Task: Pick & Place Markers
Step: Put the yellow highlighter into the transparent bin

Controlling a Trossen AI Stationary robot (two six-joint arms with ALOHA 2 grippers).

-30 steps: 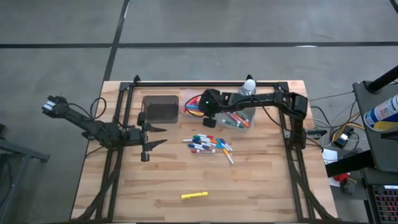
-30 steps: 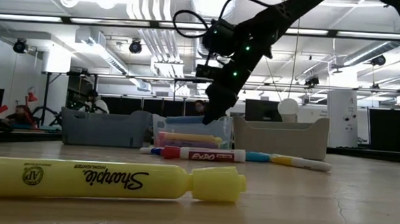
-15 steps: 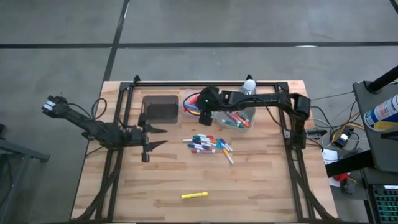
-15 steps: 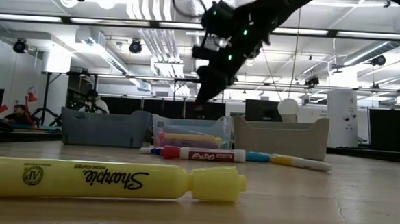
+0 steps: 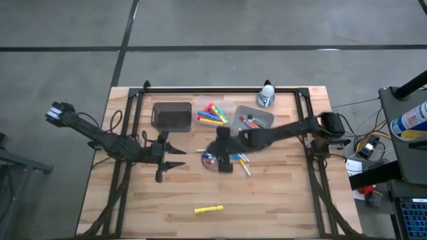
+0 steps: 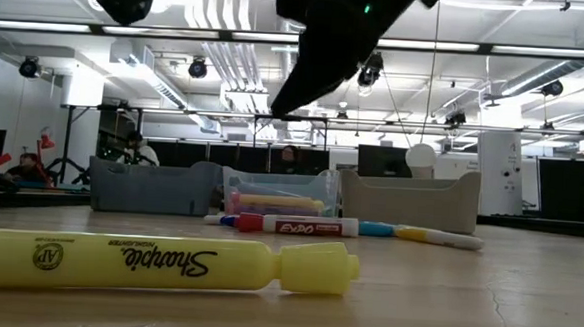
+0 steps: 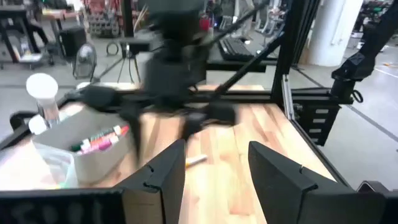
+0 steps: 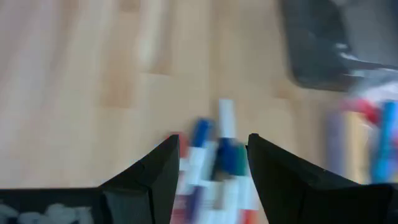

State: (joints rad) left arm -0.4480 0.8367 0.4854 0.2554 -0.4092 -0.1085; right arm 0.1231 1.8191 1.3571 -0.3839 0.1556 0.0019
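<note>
Right gripper [image 5: 225,155] hovering over the loose cluster of white-bodied, colour-capped markers [image 5: 227,159] mid-table, fingers spread, holding nothing. Left gripper [image 5: 175,154] waiting beside that cluster, jaws wide, empty.

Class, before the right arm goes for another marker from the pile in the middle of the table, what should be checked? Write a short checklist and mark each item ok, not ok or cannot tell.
1. Right gripper empty, fingers apart: ok.
2. Right gripper above the marker pile, not off to one side: ok in the high view.
3. One marker singled out between the fingers: cannot tell; several lie close together under it.
4. Left gripper clear of the pile, open, beside it: ok.
5. Clear bin with room for more markers: ok.
6. Stray yellow marker out of the path, near the front edge: ok.
</note>
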